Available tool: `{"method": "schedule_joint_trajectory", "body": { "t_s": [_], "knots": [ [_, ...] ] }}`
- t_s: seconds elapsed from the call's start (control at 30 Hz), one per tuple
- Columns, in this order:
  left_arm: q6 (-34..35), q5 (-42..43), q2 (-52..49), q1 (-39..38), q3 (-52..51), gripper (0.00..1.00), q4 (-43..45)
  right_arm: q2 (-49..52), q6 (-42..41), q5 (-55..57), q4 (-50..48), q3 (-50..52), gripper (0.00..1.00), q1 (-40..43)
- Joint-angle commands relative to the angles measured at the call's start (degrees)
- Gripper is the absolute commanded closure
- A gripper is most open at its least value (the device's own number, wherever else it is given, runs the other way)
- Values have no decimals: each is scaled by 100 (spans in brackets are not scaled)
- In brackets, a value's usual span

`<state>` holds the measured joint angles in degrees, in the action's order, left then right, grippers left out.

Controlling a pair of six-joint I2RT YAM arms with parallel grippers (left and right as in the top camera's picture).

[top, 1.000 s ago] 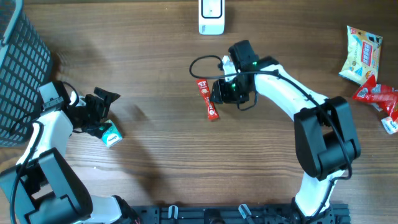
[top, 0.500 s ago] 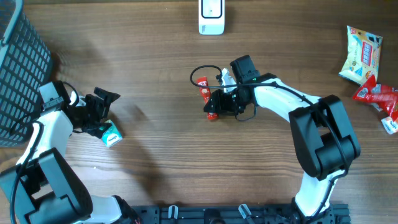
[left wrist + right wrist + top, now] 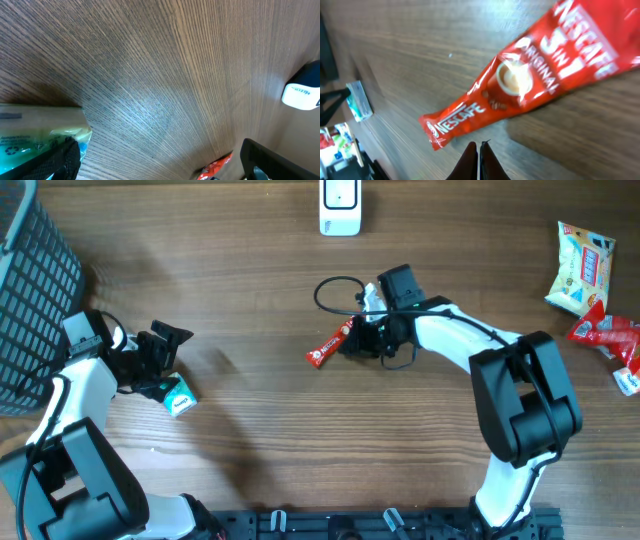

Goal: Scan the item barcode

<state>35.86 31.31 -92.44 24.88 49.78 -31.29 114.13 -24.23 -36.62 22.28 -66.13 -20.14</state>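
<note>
Sachet (image 3: 331, 343) at frame centre has swung from upright to slanted while the right gripper (image 3: 478, 148) pressed shut just beside it, seemingly pinching nothing, so a fresh grasp looks needed before the scanner (image 3: 339, 207) at top centre.

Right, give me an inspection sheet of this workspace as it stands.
Surface: wooden table, brown grain, no spills seen.
Job's things: red Nescafe sachet lying slanted mid-table; white scanner at the far edge, apart from it.
Clutter: green packet beside the left tool; yellow snack bag and red packet at the right edge.
Grippers: left tool open, holding nothing; right tool shut, tips meeting just beside the sachet, no grip on it visible.
Cables: black cable looping above the table by the right wrist.
Surroundings: dark mesh basket at the far left.
</note>
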Motion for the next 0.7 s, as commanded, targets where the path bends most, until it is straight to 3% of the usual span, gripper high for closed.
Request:
{"method": "schedule_joint_trajectory", "body": {
  "t_s": [0.0,0.03,0.1,0.17,0.23,0.37,0.43,0.53,0.67],
  "knots": [
    [-111,-101,61,26,15,0,0,37,-11,-28,26,-280,96,26],
    [-111,-101,61,26,15,0,0,26,35,-28,31,-315,96,50],
    [-111,-101,61,26,15,0,-2,-4,199,-31,90,-398,77,81],
    [-111,-101,61,26,15,0,0,-50,767,-2,278,-584,50,83],
    [-111,-101,61,26,15,0,0,-94,1276,463,835,-966,38,63],
    [-111,-101,61,26,15,0,0,-133,2269,2363,2317,-2135,36,-284],
    [-111,-101,61,26,15,0,0,-133,2337,3237,2717,-2549,36,-597],
    [-111,-101,61,26,15,0,-2,-131,2345,4013,2940,-2728,36,-1121],
    [-111,-101,61,26,15,0,0,-11,2964,5259,2935,-2715,34,-1939]
  ]
}}
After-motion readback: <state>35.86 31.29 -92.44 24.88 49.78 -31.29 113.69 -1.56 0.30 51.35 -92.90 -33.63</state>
